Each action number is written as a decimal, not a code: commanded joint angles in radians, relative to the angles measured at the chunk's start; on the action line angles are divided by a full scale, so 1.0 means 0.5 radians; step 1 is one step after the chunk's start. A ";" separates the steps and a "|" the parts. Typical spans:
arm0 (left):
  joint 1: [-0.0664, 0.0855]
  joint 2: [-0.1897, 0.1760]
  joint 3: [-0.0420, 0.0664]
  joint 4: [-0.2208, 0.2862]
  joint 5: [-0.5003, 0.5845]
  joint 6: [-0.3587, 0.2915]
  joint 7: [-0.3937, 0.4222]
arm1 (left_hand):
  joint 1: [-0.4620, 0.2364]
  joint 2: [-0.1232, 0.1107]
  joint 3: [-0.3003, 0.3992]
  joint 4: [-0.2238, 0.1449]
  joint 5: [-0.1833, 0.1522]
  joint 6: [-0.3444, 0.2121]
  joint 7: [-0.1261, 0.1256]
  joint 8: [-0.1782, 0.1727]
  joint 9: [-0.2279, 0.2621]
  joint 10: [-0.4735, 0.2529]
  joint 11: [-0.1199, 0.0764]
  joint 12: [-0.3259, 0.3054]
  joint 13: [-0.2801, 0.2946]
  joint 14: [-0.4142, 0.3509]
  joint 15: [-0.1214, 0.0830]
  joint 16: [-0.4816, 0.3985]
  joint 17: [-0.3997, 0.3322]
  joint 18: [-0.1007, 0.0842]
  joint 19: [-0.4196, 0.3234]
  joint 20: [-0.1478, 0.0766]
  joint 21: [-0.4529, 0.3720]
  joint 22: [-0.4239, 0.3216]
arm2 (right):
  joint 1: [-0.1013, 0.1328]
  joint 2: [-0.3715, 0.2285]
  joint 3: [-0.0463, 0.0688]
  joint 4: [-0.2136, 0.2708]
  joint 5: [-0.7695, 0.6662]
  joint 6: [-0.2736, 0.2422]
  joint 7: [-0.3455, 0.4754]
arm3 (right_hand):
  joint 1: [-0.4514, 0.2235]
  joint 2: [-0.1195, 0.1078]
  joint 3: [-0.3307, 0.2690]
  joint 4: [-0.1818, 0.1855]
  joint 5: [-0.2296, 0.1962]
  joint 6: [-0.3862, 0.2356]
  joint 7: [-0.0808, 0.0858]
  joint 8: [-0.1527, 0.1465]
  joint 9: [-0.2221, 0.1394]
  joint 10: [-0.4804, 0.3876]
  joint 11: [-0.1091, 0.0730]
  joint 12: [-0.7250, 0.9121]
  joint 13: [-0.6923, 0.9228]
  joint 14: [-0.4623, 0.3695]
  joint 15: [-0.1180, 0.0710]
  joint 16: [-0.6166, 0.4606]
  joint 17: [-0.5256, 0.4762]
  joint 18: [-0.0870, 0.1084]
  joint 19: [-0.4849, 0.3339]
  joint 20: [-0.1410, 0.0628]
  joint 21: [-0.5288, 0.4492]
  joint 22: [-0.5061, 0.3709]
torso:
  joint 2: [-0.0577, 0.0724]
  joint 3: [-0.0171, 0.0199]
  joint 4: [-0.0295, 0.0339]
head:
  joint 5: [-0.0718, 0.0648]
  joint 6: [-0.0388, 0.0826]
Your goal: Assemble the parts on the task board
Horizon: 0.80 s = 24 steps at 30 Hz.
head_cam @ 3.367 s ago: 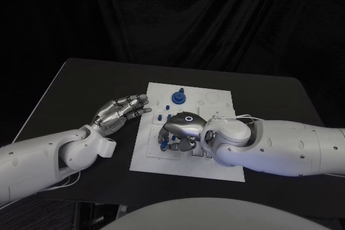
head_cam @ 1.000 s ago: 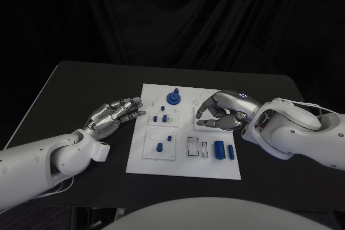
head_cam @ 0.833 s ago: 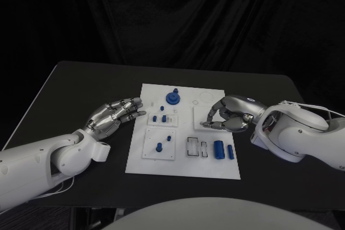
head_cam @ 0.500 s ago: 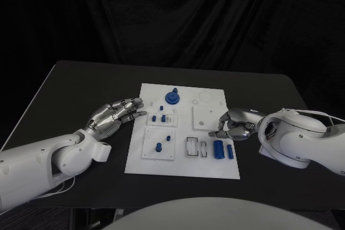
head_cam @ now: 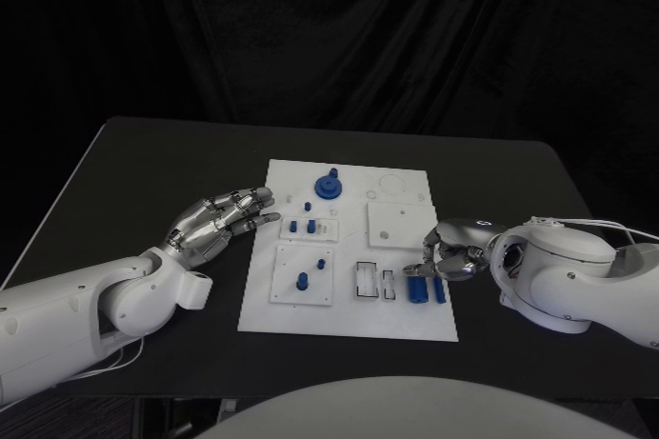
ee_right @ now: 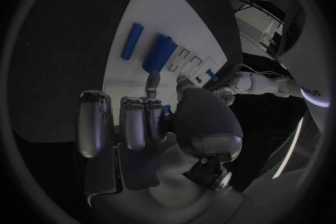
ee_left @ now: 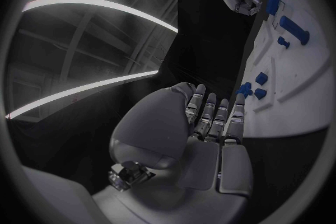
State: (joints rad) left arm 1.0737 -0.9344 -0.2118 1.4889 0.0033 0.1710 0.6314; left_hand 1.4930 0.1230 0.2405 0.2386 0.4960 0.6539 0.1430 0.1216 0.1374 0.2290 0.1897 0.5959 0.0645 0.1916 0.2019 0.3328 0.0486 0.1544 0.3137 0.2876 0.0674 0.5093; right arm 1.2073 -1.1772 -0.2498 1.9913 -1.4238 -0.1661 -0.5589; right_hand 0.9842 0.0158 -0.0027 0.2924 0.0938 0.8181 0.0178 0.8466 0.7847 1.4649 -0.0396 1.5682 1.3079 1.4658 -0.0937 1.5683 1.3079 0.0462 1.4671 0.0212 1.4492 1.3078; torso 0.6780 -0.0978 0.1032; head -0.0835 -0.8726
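The white task board (head_cam: 344, 315) lies in the middle of the table. My right hand (head_cam: 453, 251) hovers at its right edge, fingers curled in, holding nothing. Just below it on the board lie a thick blue cylinder (head_cam: 419, 287) and a thin blue one (head_cam: 440, 289); the right wrist view has the thick cylinder (ee_right: 159, 51) and the thin one (ee_right: 131, 40) beyond the hand (ee_right: 150, 123). My left hand (head_cam: 220, 220) floats open beside the board's left edge, holding nothing.
A blue knob (head_cam: 329, 185) stands at the board's far end. Small blue pegs (head_cam: 313, 227) sit in the left module, with two more pieces (head_cam: 313, 273) below them. White rectangular slots (head_cam: 369, 279) lie left of the cylinders. Bare black table surrounds the board.
My right hand has drawn back from the square plate at the board's upper right toward the near right edge, ending above the two cylinders. The left hand has stayed still.
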 commanded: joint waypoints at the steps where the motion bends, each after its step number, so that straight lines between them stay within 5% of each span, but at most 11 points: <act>1: -0.003 0.001 0.002 0.004 0.009 0.013 0.013 | -0.022 0.003 0.006 0.001 0.008 0.004 0.011 0.010 -0.002 0.015 0.002 0.007 0.003 0.008 0.007 0.010 0.003 -0.004 0.016 0.001 0.005 -0.001 | -0.010 0.005 0.000 0.010 -0.094 0.080 -0.139 | -0.022 0.004 -0.015 0.003 -0.016 -0.023 0.005 -0.022 -0.004 0.212 -0.008 0.005 0.526 0.210 -0.012 0.005 0.526 -0.030 0.103 -0.017 -0.006 0.444 | -0.003 -0.0028 -0.002 | 0.002 0.000; 9: -0.003 -0.009 0.002 0.009 0.009 0.011 0.004 | -0.024 0.001 0.006 0.003 0.004 0.004 0.011 0.010 -0.003 0.020 0.005 0.009 0.003 0.013 0.007 0.016 0.004 -0.004 0.016 0.001 0.005 -0.002 | -0.035 0.026 0.000 0.006 -0.102 0.110 -0.178 | -0.202 0.062 -0.060 0.002 -0.030 0.019 0.018 -0.156 -0.061 0.212 0.003 0.005 0.526 0.210 -0.004 0.005 0.526 -0.041 0.122 -0.012 0.041 0.458 | -0.004 -0.0048 -0.003 | 0.004 0.000; 14: -0.003 -0.007 0.002 0.005 0.009 0.014 -0.003 | -0.027 -0.001 0.005 0.004 0.002 0.003 0.011 0.011 -0.003 0.022 0.006 0.011 0.004 0.014 0.008 0.018 0.004 -0.004 0.017 0.001 0.005 -0.003 | -0.059 0.048 0.000 -0.013 -0.104 0.155 -0.198 | -0.203 0.067 -0.061 0.000 -0.030 0.045 0.016 -0.188 -0.076 0.212 0.000 0.005 0.526 0.207 -0.007 -0.002 0.516 -0.043 0.127 -0.013 0.051 0.461 | -0.004 -0.0041 -0.001 | 0.002 0.000; 24: -0.005 -0.005 0.002 0.000 0.009 0.025 -0.017 | -0.029 -0.001 0.004 0.006 -0.002 0.003 0.011 0.012 -0.003 0.024 0.006 0.012 0.004 0.014 0.008 0.017 0.004 -0.005 0.017 0.001 0.005 -0.005 | -0.095 0.107 0.000 -0.076 -0.104 0.129 -0.184 | -0.135 0.083 -0.045 -0.002 0.113 0.139 0.020 -0.387 -0.167 0.212 0.002 0.005 0.526 0.190 -0.008 -0.061 0.433 -0.036 0.115 -0.015 0.027 0.452 | -0.001 -0.0028 -0.003 | 0.002 0.000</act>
State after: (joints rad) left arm 1.0724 -0.9384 -0.2115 1.4875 0.0034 0.1719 0.6197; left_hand 1.4886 0.1193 0.2406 0.2387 0.4959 0.6539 0.1430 0.1216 0.1374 0.2324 0.1930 0.5958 0.0651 0.1952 0.2056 0.3367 0.0495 0.1544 0.3137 0.2876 0.0675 0.5089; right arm 1.1645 -1.1266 -0.2497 1.9586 -1.4662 -0.1081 -0.6334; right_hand 0.9086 0.0580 -0.0302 0.2923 0.1467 0.8793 0.0291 0.6587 0.7032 1.4648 -0.0395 1.5682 1.3077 1.4658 -0.0937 1.5419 1.3077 0.0309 1.4670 0.0213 1.4684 1.3076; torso 0.6769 -0.0997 0.1027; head -0.0831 -0.8726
